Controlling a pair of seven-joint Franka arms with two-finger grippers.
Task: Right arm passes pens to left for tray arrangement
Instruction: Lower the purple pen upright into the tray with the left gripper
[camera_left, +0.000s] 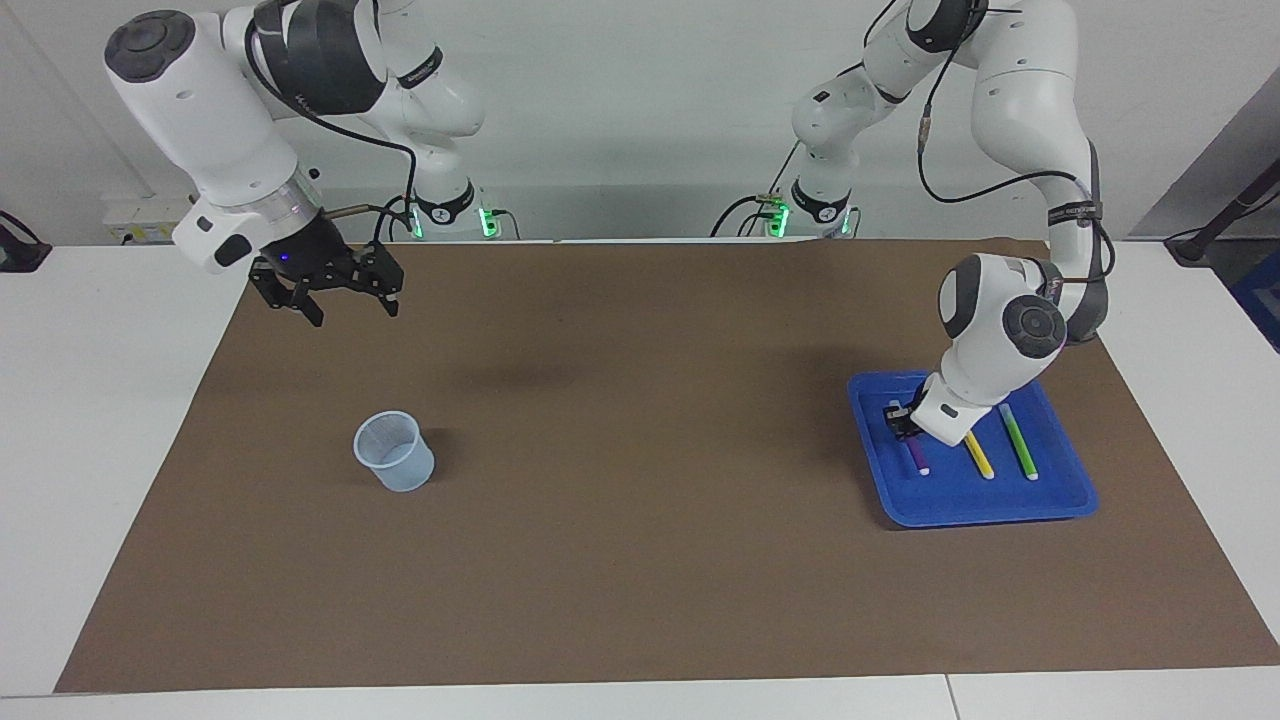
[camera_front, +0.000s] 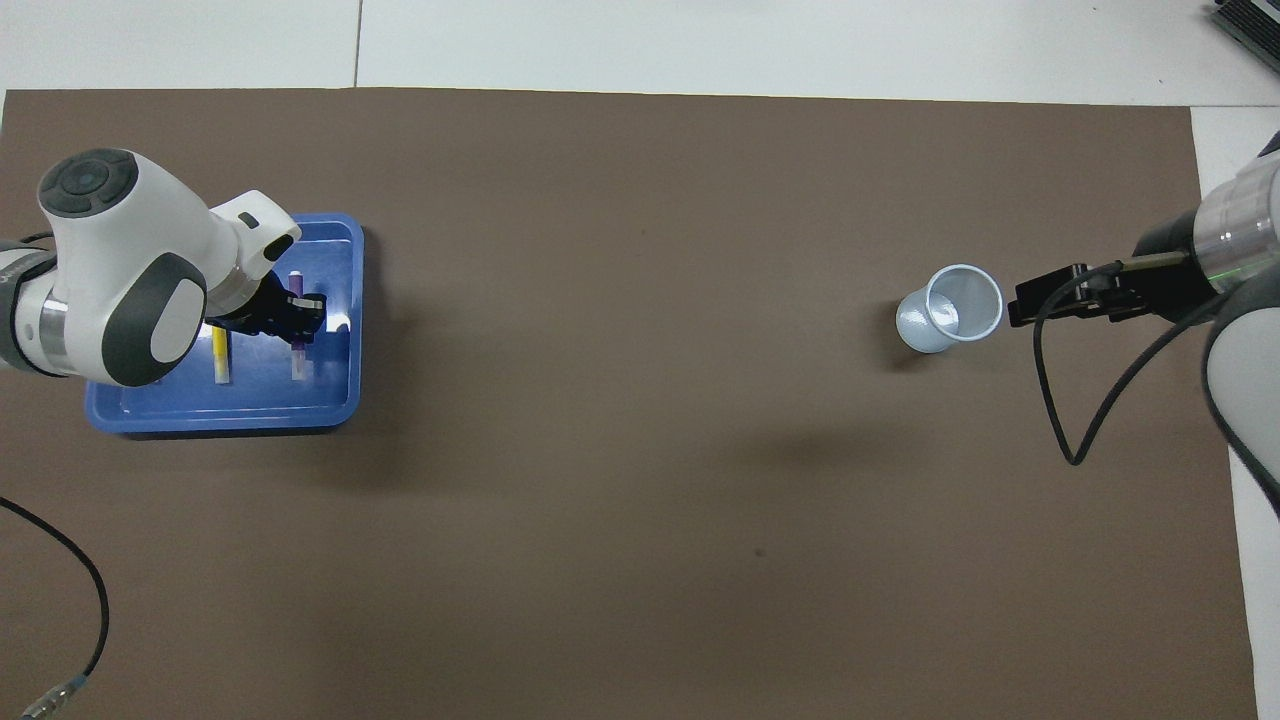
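1. Three pens are seen lying in the blue tray (camera_left: 1060, 500), side by side and roughly parallel: purple pen (camera_left: 918, 460), yellow pen (camera_left: 979, 461), green pen (camera_left: 1018, 444). The white tips of all three are turned away from the robots.
2. In the facing view the purple pen is found at about 9 o'clock from the yellow pen and the green pen at about 3 o'clock from it. In the overhead view the green pen is covered by the left arm's wrist.
3. The tray is placed on the brown mat (camera_left: 640, 560) at the left arm's end of the table (camera_left: 60, 420).
4. The left gripper (camera_left: 899, 420) is held low inside the tray, around the middle of the purple pen; its jaws are closed on that pen. The pen's tip end is seen at about 6 o'clock from the gripper in the facing view; whether it rests on the tray floor cannot be told.
5. A translucent bluish cup (camera_left: 394, 452) is set upright on the mat toward the right arm's end, well apart from the tray. No pen is seen in it.
6. The right gripper (camera_left: 342, 298) is held in the air over the mat, at about 11 o'clock from the cup in the facing view. Its jaws are spread wide and nothing is held. This arm is waiting.
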